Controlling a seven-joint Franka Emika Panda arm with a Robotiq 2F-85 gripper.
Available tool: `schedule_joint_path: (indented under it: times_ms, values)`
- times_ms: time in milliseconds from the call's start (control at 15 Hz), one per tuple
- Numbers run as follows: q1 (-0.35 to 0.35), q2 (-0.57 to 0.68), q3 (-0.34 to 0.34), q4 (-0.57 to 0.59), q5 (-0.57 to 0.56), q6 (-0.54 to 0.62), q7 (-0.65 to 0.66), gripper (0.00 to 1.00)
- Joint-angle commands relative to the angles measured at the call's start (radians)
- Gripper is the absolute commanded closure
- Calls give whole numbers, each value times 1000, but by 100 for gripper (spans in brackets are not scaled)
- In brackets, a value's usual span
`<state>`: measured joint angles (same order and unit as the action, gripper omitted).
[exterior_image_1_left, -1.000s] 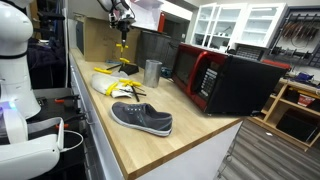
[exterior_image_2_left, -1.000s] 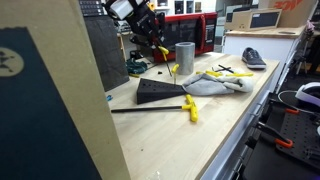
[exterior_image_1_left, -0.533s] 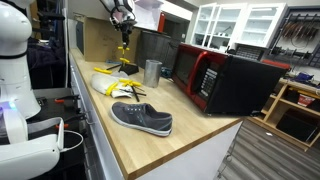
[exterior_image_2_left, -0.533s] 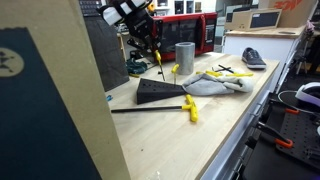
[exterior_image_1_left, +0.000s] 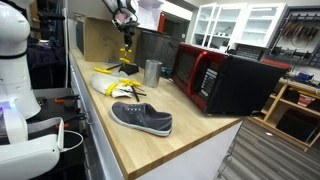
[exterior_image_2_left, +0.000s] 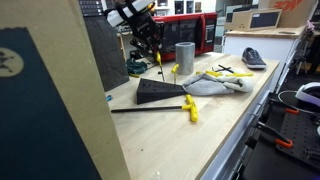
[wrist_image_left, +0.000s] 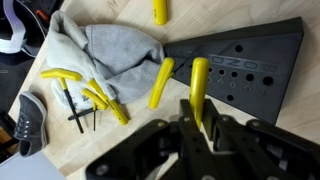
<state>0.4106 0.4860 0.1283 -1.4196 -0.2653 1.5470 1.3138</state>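
My gripper (wrist_image_left: 198, 128) is shut on a yellow-handled tool (wrist_image_left: 198, 85), whose handle sticks out past the fingertips. It hangs above the black perforated tool stand (wrist_image_left: 240, 55). In both exterior views the gripper (exterior_image_1_left: 124, 22) (exterior_image_2_left: 147, 36) is high over the wooden counter, with the yellow tool (exterior_image_2_left: 158, 58) (exterior_image_1_left: 124, 47) dangling below it, above the black stand (exterior_image_2_left: 160, 92). Several more yellow-handled tools (wrist_image_left: 100, 98) lie on and beside a grey cloth (wrist_image_left: 115, 48).
A metal cup (exterior_image_2_left: 185, 55) (exterior_image_1_left: 152, 71) stands behind the cloth (exterior_image_2_left: 215, 82). A grey shoe (exterior_image_1_left: 142, 118) (wrist_image_left: 30, 120) lies near the counter edge. A red-and-black microwave (exterior_image_1_left: 225, 78) sits along the wall. Another yellow-handled tool (exterior_image_2_left: 190, 108) lies in front of the stand.
The gripper has shifted slightly sideways and down with the yellow tool still in it, between one second ago and half a second ago. Since then it has kept moving slightly.
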Motion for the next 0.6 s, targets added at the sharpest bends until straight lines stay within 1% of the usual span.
schedule_joint_path:
  times_ms: [0, 533]
  values:
    - [-20, -54, 8, -63, 51, 25, -32, 96]
    - [-38, -43, -4, -74, 48, 13, -60, 96]
